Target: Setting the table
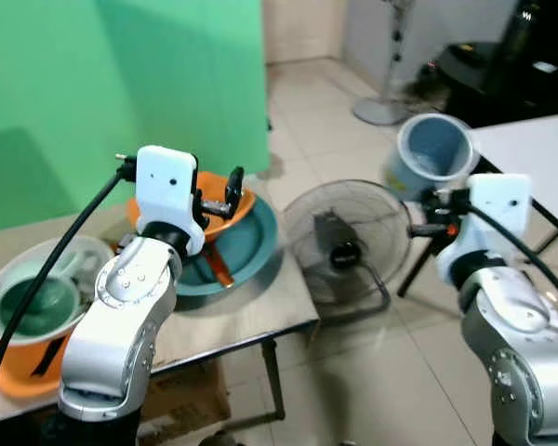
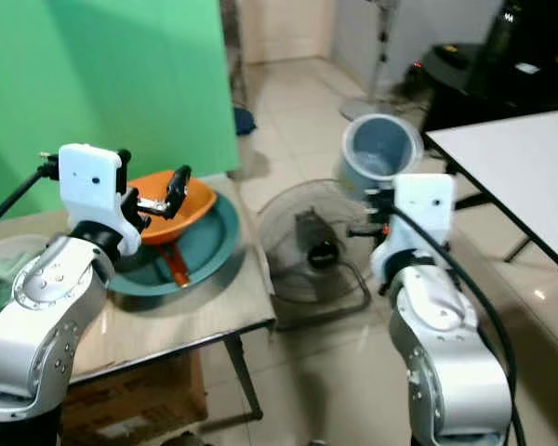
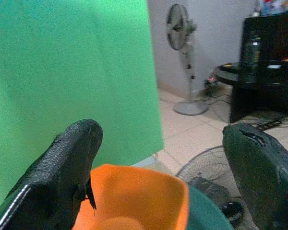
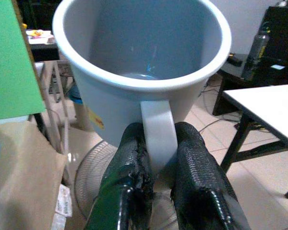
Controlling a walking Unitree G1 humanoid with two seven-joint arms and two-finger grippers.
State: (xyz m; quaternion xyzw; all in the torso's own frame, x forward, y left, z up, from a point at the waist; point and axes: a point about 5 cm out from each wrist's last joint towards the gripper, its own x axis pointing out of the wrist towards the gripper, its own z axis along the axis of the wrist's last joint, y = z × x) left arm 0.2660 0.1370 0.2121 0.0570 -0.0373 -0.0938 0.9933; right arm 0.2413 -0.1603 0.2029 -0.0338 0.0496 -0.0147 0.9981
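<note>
Looking down from the head camera, I have a stack of bowls (image 1: 37,302) nearest on my left, at the near left end of the brown table (image 1: 251,311): a pale bowl with a green inside sitting in an orange one. My left gripper (image 1: 219,200) hovers further along that table with its fingers (image 3: 69,163) spread wide apart, holding nothing. Just under and beyond it lies an orange bowl (image 3: 134,196), tilted, resting inside a teal dish (image 1: 251,246).

On my right, the right gripper (image 4: 158,163) is raised off the table, over the tiled floor, with its fingers pinched tight on the handle of a blue-grey mug (image 1: 432,153). That mug is tipped so its mouth faces me.

Between the two arms, beyond the table's right edge, a floor fan (image 1: 344,242) lies on the tiles, its round grille facing up. A white table (image 2: 516,167) stands on the far right. Further back there is a green screen (image 1: 121,93) on the left, a standing fan (image 3: 180,33) by the wall and dark furniture (image 1: 502,70).
</note>
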